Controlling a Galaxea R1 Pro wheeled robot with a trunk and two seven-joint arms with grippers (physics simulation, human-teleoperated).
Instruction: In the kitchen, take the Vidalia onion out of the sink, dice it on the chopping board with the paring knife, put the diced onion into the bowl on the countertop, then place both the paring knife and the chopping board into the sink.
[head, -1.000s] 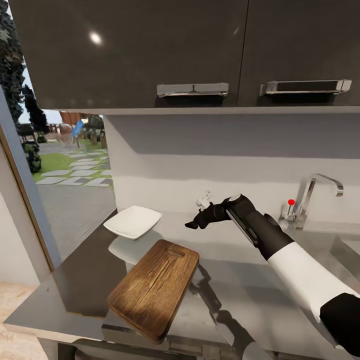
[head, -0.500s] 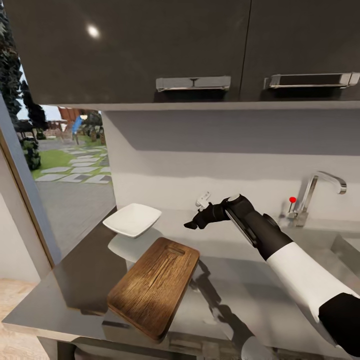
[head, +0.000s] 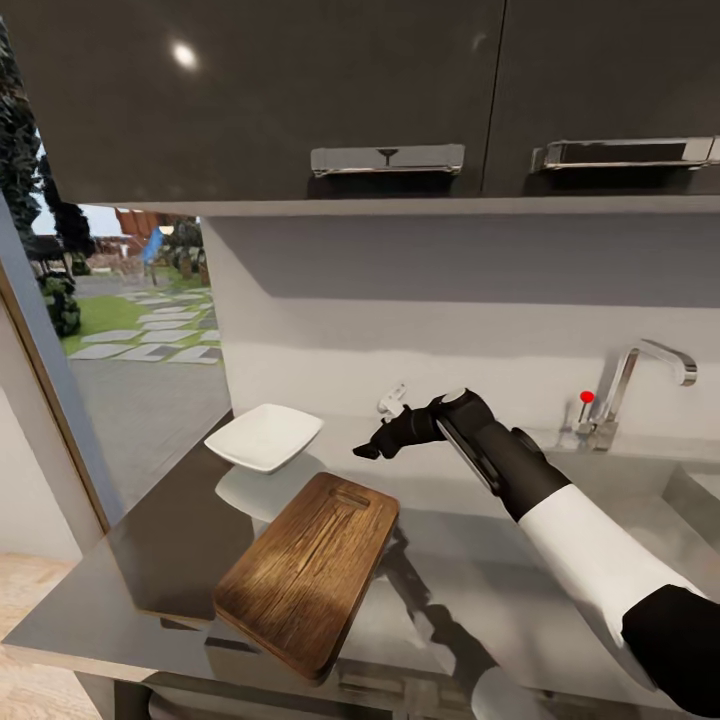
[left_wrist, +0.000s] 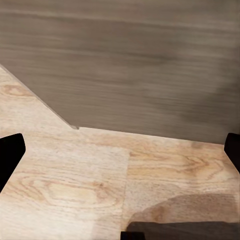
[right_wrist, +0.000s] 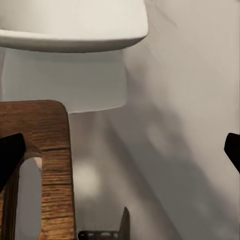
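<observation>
The brown wooden chopping board (head: 310, 570) lies diagonally on the dark-grey countertop (head: 170, 560), near its front edge. Just behind it sits the white bowl (head: 265, 435); nothing shows inside it. My right gripper (head: 375, 432) hovers open above the counter, right of the bowl and behind the board's far end. In the right wrist view the bowl (right_wrist: 75, 25) and the board's handle end (right_wrist: 40, 165) lie ahead of the open right gripper (right_wrist: 120, 152). The sink (head: 695, 490) is at the far right. My left gripper (left_wrist: 120, 155) is open over the floor. The Vidalia onion is out of view; the paring knife partly shows beside the board at the bottom of the right wrist view.
A chrome tap (head: 640, 380) with a red knob (head: 586, 397) stands behind the sink. Dark wall cabinets (head: 300, 100) hang low overhead. A glass door (head: 110, 330) to a garden is at the left. The left wrist view faces pale wood flooring (left_wrist: 75, 180) and a dark cabinet front (left_wrist: 130, 70).
My right gripper has drifted a little left, toward the bowl, still open. The head view has shifted slightly. Board and bowl have not moved.
</observation>
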